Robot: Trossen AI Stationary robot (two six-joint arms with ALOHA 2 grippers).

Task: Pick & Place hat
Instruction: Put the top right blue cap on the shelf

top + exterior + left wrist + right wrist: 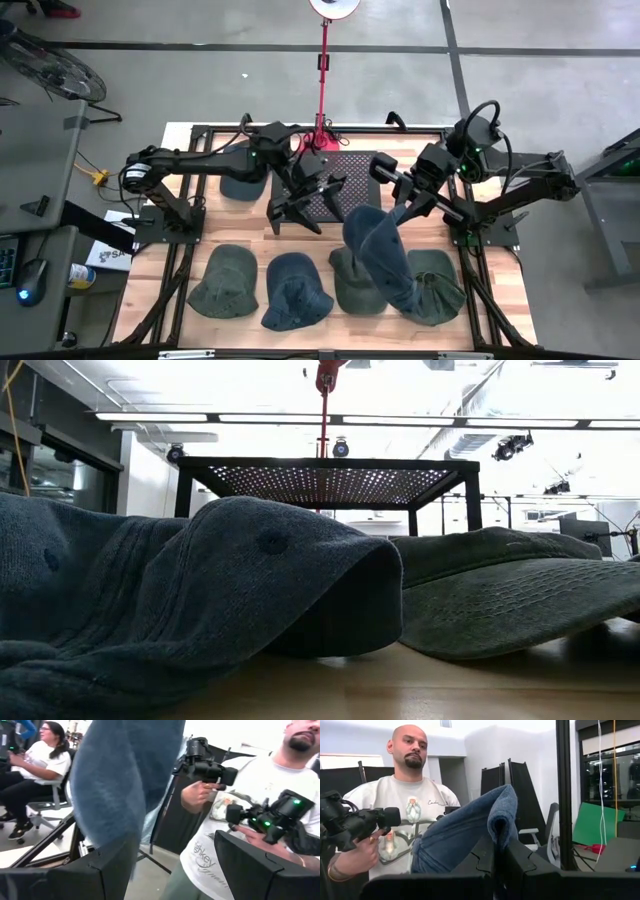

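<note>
The right gripper point(400, 213) is holding its fingers clamped together on a fold of a blue denim hat point(375, 245), which is hanging from it above the table point(240, 225). In the right wrist view the cloth point(465, 832) is pinched between that gripper's fingers point(520, 865). The left gripper point(300, 212) is hovering just beside the hanging hat with its fingers spread apart and nothing between them. Below and in front of both grippers, four more hats are lying in a row: a green one point(222, 282), a blue one point(296, 290), and two green ones point(440, 285) partly under the lifted hat. A person point(405, 810) is standing beyond the table holding a handheld controller point(355, 822).
</note>
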